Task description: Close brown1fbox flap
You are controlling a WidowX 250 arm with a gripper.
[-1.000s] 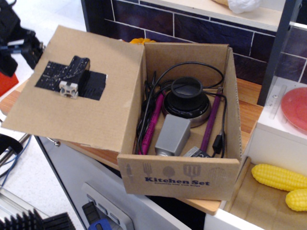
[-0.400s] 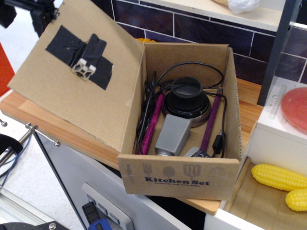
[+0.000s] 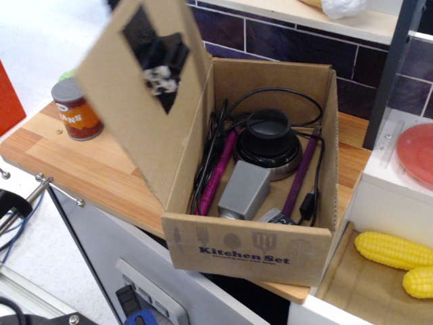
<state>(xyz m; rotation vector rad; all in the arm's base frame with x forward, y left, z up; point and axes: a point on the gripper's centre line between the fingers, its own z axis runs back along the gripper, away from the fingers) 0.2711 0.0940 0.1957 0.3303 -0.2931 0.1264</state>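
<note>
Brown1fbox (image 3: 250, 254) on wooden tabletop (image 3: 81, 169), open. Flap (image 3: 145, 101) raised steep on box's left side, black tape patch and knob (image 3: 159, 78) facing in. Red can (image 3: 76, 110) left of box. End effector not visible, state unknown.

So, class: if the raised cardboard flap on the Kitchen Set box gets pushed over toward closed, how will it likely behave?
The flap looks like a flat corrugated panel, so it probably stays stiff and swings on its fold. It seems light, so a push may also shift the box. The cables arching up inside might stop it from shutting flat.
</note>
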